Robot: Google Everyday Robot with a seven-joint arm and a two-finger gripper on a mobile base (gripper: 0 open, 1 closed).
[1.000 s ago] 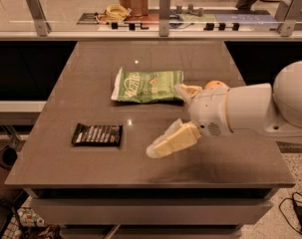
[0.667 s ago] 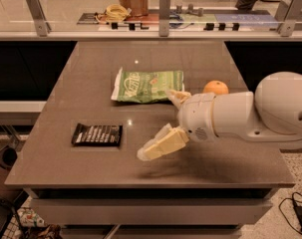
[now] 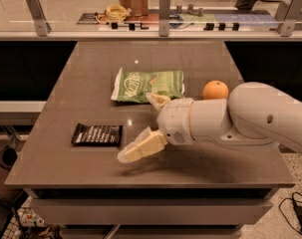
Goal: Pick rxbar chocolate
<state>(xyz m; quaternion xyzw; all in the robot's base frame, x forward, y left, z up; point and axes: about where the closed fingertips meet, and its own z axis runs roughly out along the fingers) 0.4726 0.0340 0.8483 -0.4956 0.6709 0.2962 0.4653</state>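
- Camera view: rxbar chocolate lies flat on the surface, front left, apart from everything else.
- Gripper: just right of the bar, jaws spread apart, empty.
- Step, judged: shift left, straddle the bar's short width, press low before closing; thin wrapper may slip.

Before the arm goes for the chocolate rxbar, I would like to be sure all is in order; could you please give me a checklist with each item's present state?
1. The rxbar chocolate is in view and lies flat on the table: ok.
2. Nothing lies on the bar: ok.
3. The gripper is empty with its fingers open: ok.
4. Gripper lined up over the bar: not ok; it is to the bar's right, apart from it.
5. The green bag and the orange are apart from the bar: ok.
6. Gripper's height above the table: cannot tell.
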